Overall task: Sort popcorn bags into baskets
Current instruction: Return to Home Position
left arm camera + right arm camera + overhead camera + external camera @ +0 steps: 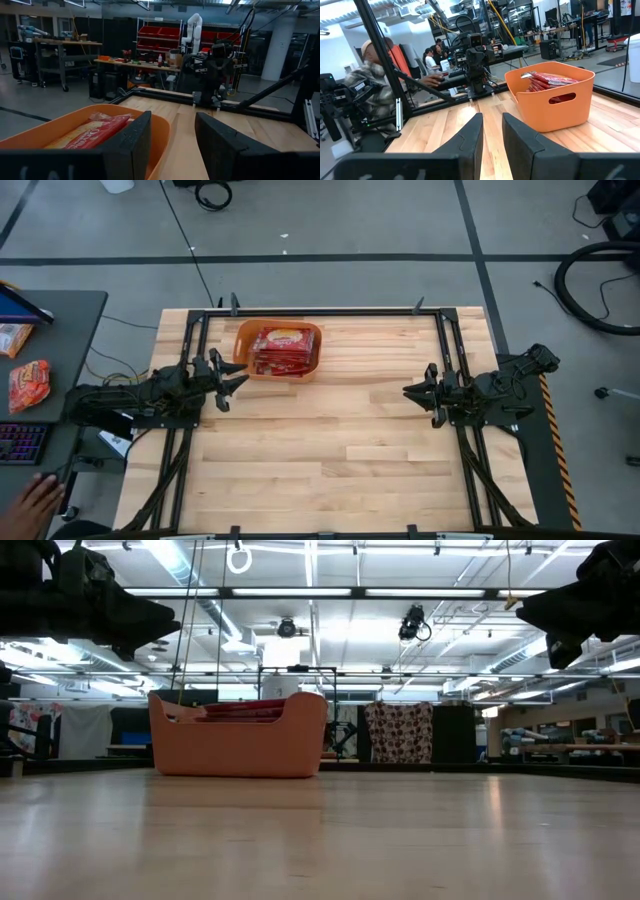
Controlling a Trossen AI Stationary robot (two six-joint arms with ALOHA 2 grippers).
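The orange basket (pixel 244 352) stands on the table at the far left of centre, with several red popcorn bags (pixel 283 348) stacked inside; it also shows in the low view (pixel 240 745), the left wrist view (pixel 45 132) and the right wrist view (pixel 555 100). My left gripper (pixel 232 380) is open and empty, raised just beside the basket's near left corner. My right gripper (pixel 412 392) is nearly closed and empty, raised near the table's right side.
Off the table's left edge a grey side desk (pixel 60 330) holds an orange-red packet (pixel 28 383) and a keyboard (pixel 20 443); a person's hand (pixel 30 505) shows at the near left. A black frame (pixel 330 312) runs along the table's edges. People sit beyond the table in the right wrist view (pixel 370 85).
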